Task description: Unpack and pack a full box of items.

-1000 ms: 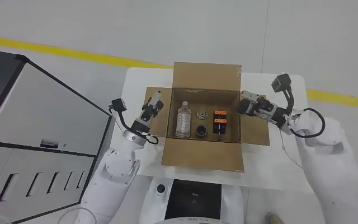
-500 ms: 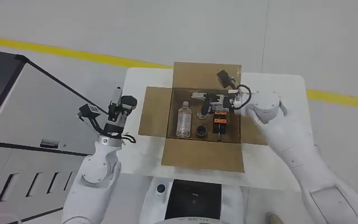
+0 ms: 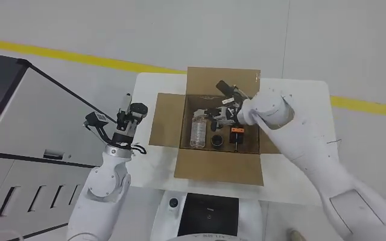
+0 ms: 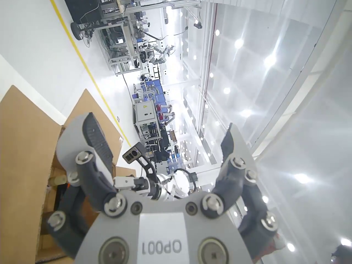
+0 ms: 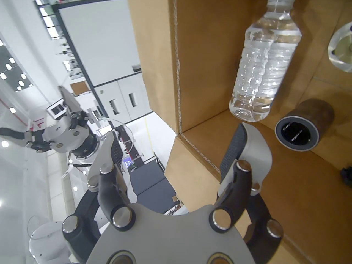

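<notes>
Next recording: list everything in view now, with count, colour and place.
box: one, brown cardboard, open, on the table
table: one, white, under the box
bottle: one, clear, white cap, lying in the box
cylinder: one, dark, in the box by the bottle's base
round part: one, clear, in the box beside the bottle
orange-and-black part: one, in the box
floor line: one, yellow, beyond the table
left gripper: one, grey-black, jaws open, raised beside the box
right gripper: one, grey-black, jaws open, over the box near the bottle

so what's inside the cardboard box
A water bottle, a dark cylinder, a clear round piece and an orange part lie in the box. The right arm covers the far side.
</notes>
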### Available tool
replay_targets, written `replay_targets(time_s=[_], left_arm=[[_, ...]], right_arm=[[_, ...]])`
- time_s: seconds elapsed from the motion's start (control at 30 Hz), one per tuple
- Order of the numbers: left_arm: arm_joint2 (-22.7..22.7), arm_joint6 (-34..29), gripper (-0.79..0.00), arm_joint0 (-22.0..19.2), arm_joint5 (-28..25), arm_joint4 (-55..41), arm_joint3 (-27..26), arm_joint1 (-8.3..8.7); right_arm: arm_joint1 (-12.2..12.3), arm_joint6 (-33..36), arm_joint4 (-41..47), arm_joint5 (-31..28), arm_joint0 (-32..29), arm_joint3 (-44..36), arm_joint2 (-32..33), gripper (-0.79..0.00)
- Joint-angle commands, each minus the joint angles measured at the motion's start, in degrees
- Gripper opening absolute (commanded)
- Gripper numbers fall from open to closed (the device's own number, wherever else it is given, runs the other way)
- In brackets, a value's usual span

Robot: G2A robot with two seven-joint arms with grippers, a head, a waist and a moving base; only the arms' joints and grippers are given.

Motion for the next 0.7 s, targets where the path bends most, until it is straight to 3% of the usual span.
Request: replay_targets(time_s=[0.0,0.27,0.33,0.37,0.67], left_arm=[[0.0,0.0,0.0,0.0,0.0,0.0,0.0,0.0],[0.0,0.0,0.0,0.0,0.0,0.0,0.0,0.0],[0.0,0.0,0.0,0.0,0.0,0.0,0.0,0.0],[0.0,0.0,0.0,0.0,0.0,0.0,0.0,0.0],[0.0,0.0,0.0,0.0,0.0,0.0,0.0,0.0]], right_arm=[[-1.3,0.1,-2.2,6.4,3.6,1.8,-3.7,-0.434],[-8.3,2.4,-6.9,14.1,13.1,13.0,-17.6,-0.397],[-9.6,1.1,-8.2,15.8,14.0,14.4,-19.6,-0.151],[-9.6,1.1,-8.2,15.8,14.0,14.4,-19.6,-0.114],[-9.6,1.1,-8.2,15.8,14.0,14.4,-19.6,-0.114]])
